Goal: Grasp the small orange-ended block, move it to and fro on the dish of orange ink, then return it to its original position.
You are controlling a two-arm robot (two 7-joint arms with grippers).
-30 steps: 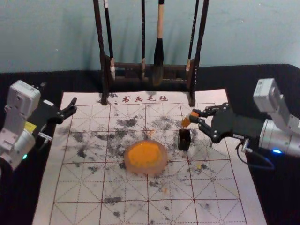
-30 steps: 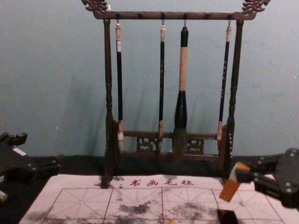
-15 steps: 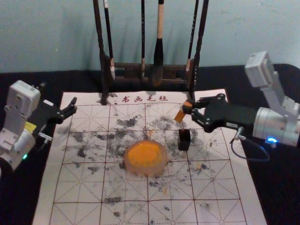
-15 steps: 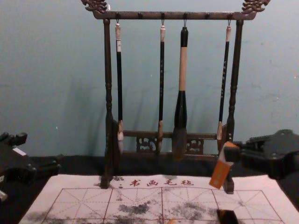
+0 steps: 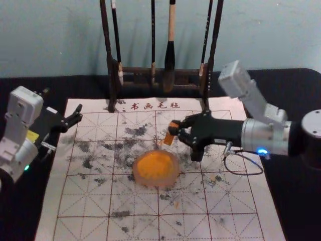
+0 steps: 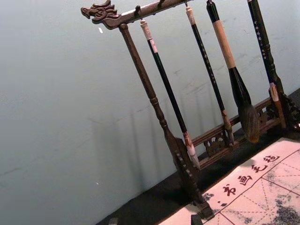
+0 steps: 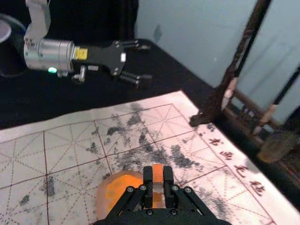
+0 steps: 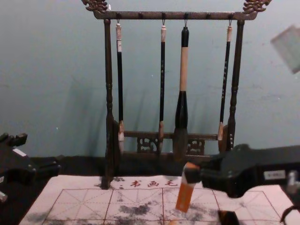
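Dim, diffuse light leaves the wall [image 8: 56, 70] muted and the table [image 5: 283, 90] nearly black; the mat [image 5: 135, 226] is brightest. Soft, faint shadows streak the wall behind the brushes [image 6: 169, 93]. In the right wrist view, the large brush's tip [image 7: 276, 146] looks blurred.

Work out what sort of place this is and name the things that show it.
Probably a Chinese calligraphy or ink-painting workstation: brushes hang from a carved wooden rack, an ink-smudged gridded mat bears printed characters, and a dish of orange ink sits on it.
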